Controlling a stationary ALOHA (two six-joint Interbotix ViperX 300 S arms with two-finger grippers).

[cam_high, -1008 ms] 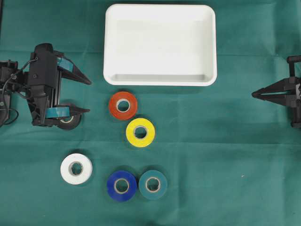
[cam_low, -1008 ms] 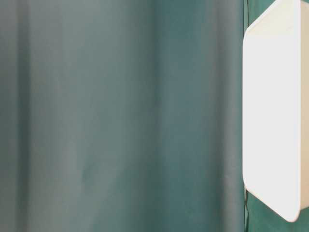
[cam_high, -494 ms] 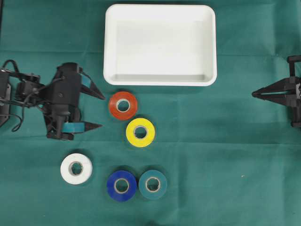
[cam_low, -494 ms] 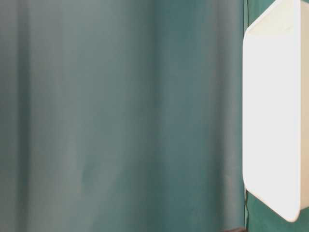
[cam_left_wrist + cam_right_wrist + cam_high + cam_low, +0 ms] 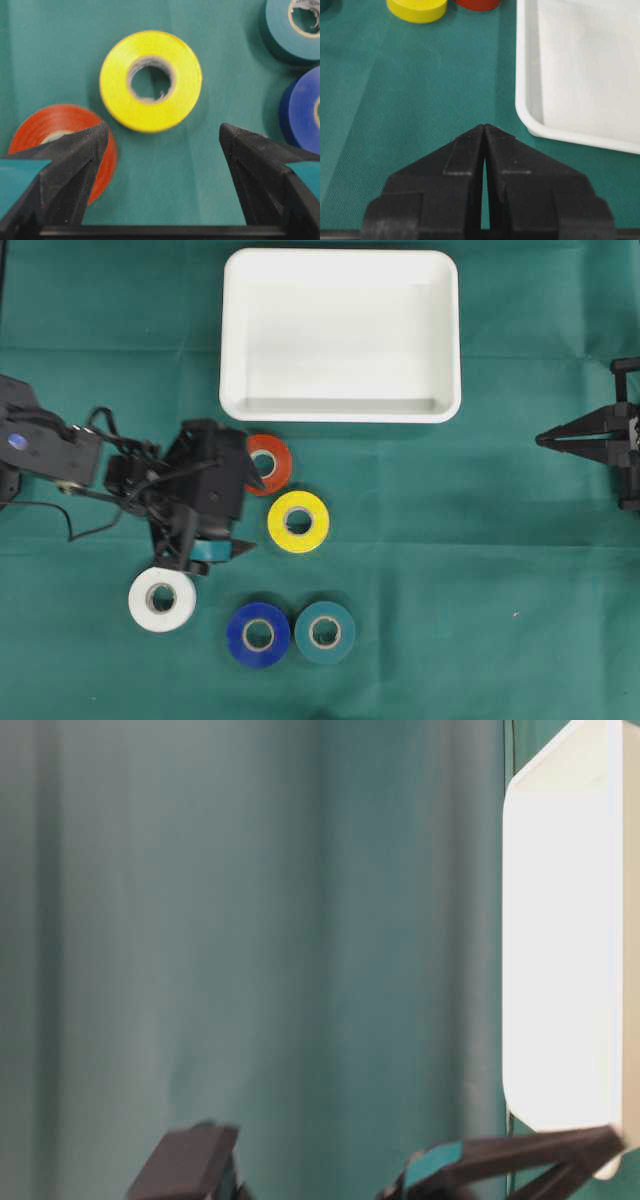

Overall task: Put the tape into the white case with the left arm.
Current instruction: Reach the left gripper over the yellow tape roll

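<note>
The white case (image 5: 340,412) lies empty at the back middle of the green cloth. Several tape rolls lie in front of it: red (image 5: 278,462), yellow (image 5: 298,521), white (image 5: 162,598), blue (image 5: 258,633) and teal (image 5: 325,631). My left gripper (image 5: 255,512) hovers open just left of the yellow roll, its upper finger overlapping the red roll's left edge. In the left wrist view the yellow roll (image 5: 150,80) lies ahead of the open gripper (image 5: 164,131), and only bare cloth sits between the fingers. The red roll (image 5: 65,125) is partly behind the left finger. My right gripper (image 5: 542,440) rests shut at the right edge.
The blue roll (image 5: 305,117) and the teal roll (image 5: 295,27) lie to the right of the left gripper's right finger. The case's near corner (image 5: 525,100) is ahead and to the right of the shut right gripper (image 5: 484,126). A teal-banded finger (image 5: 520,1152) shows low beside the case (image 5: 560,950).
My left arm has swung right and toward the front, from the table's left edge to the red and yellow rolls, jaws staying wide. The right arm has not moved.
</note>
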